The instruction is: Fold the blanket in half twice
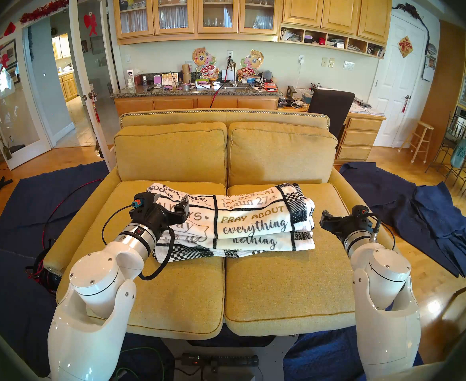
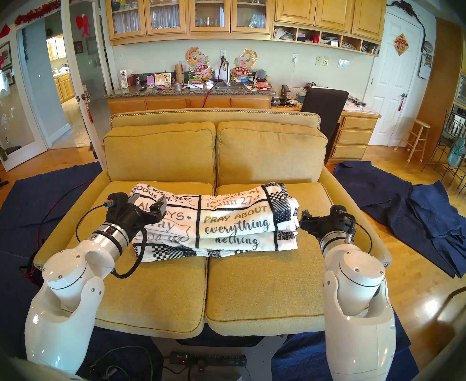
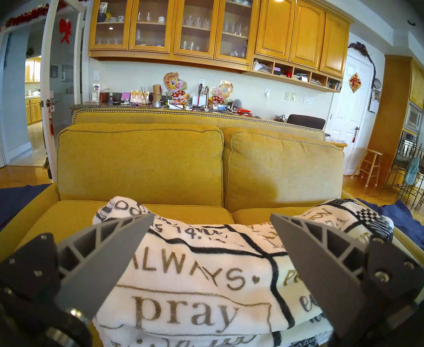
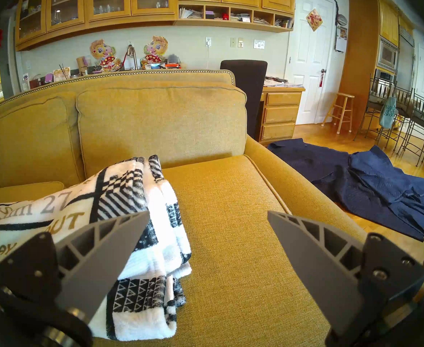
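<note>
Both arms raised at folded blanket [image 1: 254,221], jaws spread wide

The blanket [image 1: 234,221] is white fleece with black grid lines, black and gold lettering and a checkered black-and-white border. It lies folded in a thick stack of layers across both seat cushions of the sofa [image 1: 281,284].

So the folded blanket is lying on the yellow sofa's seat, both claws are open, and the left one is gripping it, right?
Not quite. The left gripper grips nothing: the left wrist view shows its jaws spread wide above the blanket, with no cloth between them. The rest is right: the folded blanket lies on the sofa seat, and the right gripper is open too.
</note>
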